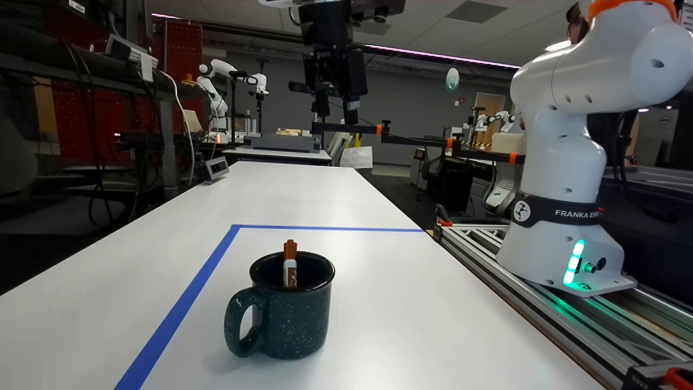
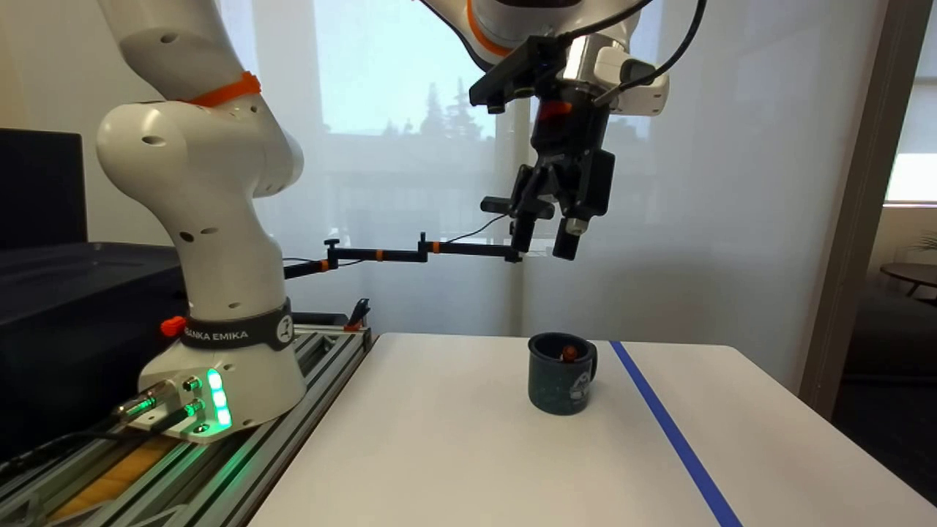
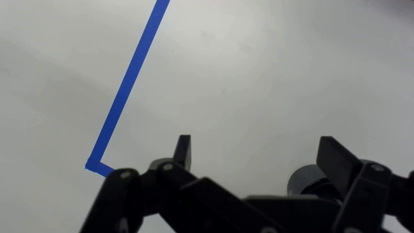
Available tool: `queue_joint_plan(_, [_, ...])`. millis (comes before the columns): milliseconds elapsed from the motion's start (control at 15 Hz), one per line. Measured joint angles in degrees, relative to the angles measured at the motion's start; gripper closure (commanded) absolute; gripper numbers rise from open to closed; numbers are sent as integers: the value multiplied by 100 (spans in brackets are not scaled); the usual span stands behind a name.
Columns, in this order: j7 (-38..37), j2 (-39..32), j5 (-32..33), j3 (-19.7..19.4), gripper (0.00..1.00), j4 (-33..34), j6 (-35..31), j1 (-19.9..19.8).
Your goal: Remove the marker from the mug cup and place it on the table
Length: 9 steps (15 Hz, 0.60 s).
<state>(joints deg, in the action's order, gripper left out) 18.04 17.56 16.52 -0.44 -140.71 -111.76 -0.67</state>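
- The tool [image 3: 254, 147], spread wide and holding nothing, hangs high above the worktop [image 1: 433, 325].
- Below, well apart from it, a dark teal mug [image 1: 295, 325] stands upright; in the wrist view part of the tool covers the mug, which shows to one side rather than midway between the tool's tips.
- The marker [image 1: 290, 265] is inside the mug, standing on end, its orange-brown tip at the mouth (how far it tilts is hard to judge).
- Blue tape [image 1: 183, 300] runs along the worktop near the mug, not touching it.
- Progress: removal seems not yet begun. Left to do, I judge: lower over the mug, close on the marker, draw it clear, lay it on the worktop, let go.
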Motion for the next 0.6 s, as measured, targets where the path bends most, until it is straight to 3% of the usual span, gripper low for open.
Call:
queue_joint_plan(267, [-72, -36, 536, 314, 0, 135, -40, 178])
queue_joint_plan(600, [545, -450, 695, 436, 0, 332, -465, 512])
